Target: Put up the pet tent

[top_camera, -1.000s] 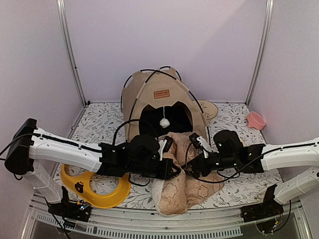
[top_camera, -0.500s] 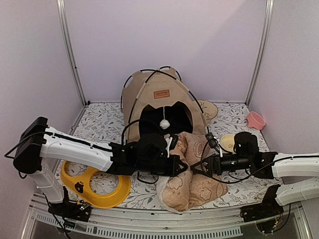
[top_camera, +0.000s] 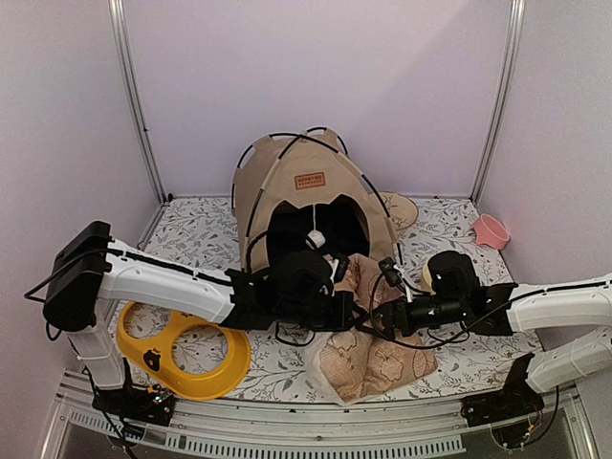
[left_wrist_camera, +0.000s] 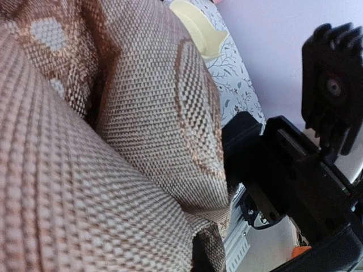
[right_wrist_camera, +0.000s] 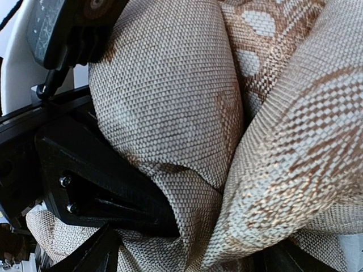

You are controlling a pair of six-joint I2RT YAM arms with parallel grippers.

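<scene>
As arms (top_camera: 163,282) flank cushion (top_camera: 373,359), tent (top_camera: 287,186) stands

Beige pet tent (top_camera: 275,186), brown-patterned cushion (top_camera: 375,361), yellow tray (top_camera: 234,361)

**Both arms met low at the centre**

The left arm (top_camera: 163,282) reached flat across the tabletop (top_camera: 191,239) from its left edge, and the left gripper (top_camera: 346,311) was clamped on the patterned cushion (top_camera: 373,359). The right arm (top_camera: 555,304) lay low from the right edge. The right gripper (top_camera: 380,320) faced the left one, its jaws spread wide around the same fabric.
</scene>
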